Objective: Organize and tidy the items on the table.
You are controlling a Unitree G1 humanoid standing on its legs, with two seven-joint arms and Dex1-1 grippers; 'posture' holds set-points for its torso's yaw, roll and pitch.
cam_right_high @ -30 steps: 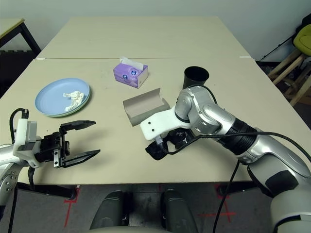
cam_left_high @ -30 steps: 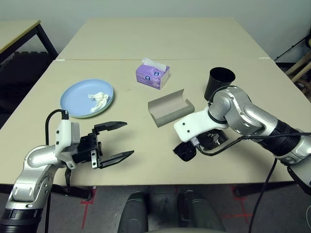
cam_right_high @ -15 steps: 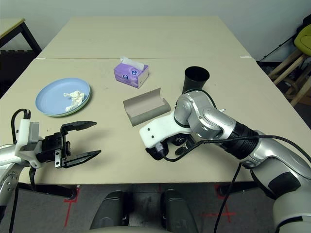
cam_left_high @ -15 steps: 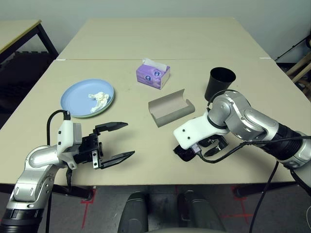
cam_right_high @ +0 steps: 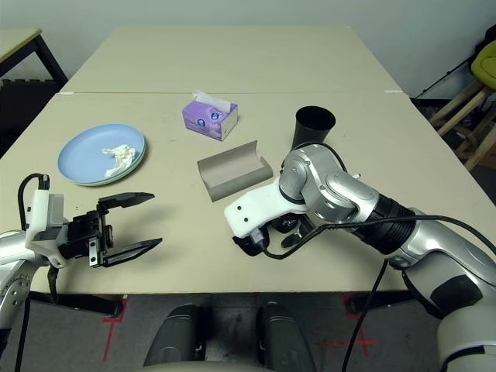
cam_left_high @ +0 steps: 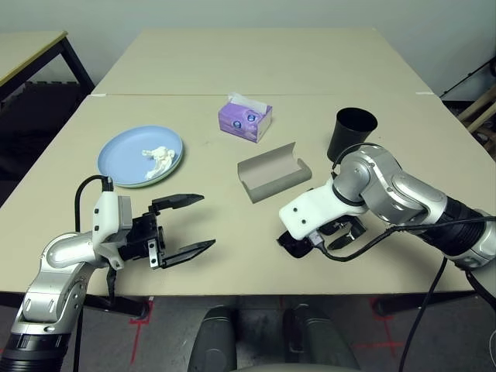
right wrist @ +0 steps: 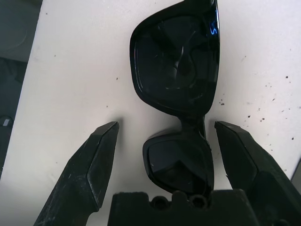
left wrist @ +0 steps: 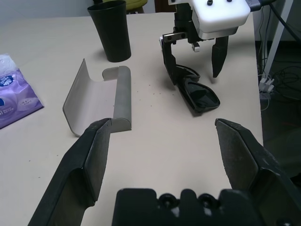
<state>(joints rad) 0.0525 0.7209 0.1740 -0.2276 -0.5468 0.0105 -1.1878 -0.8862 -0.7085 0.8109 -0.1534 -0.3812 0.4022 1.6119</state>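
1. right gripper [right wrist: 162, 136] is pointing steeply down over the black sunglasses [right wrist: 181, 70], fingers [right wrist: 94, 160] spread wide on either side of the frame, not clamping anything.
2. sunglasses are lying folded on the table [cam_left_high: 232, 225] near the front edge, just ahead of the right wrist; in the left wrist view they're sitting directly under that gripper's two tips [left wrist: 195, 92].
3. can't tell if the tips are touching the table surface.
4. left gripper [cam_left_high: 188, 224] is hovering level over the front-left part of the table, jaws wide apart, holding nothing, aiming across toward the sunglasses.
5. grey glasses case [cam_left_high: 273, 172] is lying open mid-table, between the tissue box and the right arm, well clear of both grippers.
6. black cup [cam_left_high: 350, 132] is standing upright behind the right arm, near the case's right end.
7. blue plate [cam_left_high: 128, 159] is sitting on the left side of the table, stacked on a green one whose rim is just showing at the edge.
8. crumpled white tissue [cam_left_high: 159, 157] is lying on the blue plate, toward its right side.
9. purple tissue box [cam_left_high: 244, 119] is sitting behind the case, a white sheet sticking out of the top.
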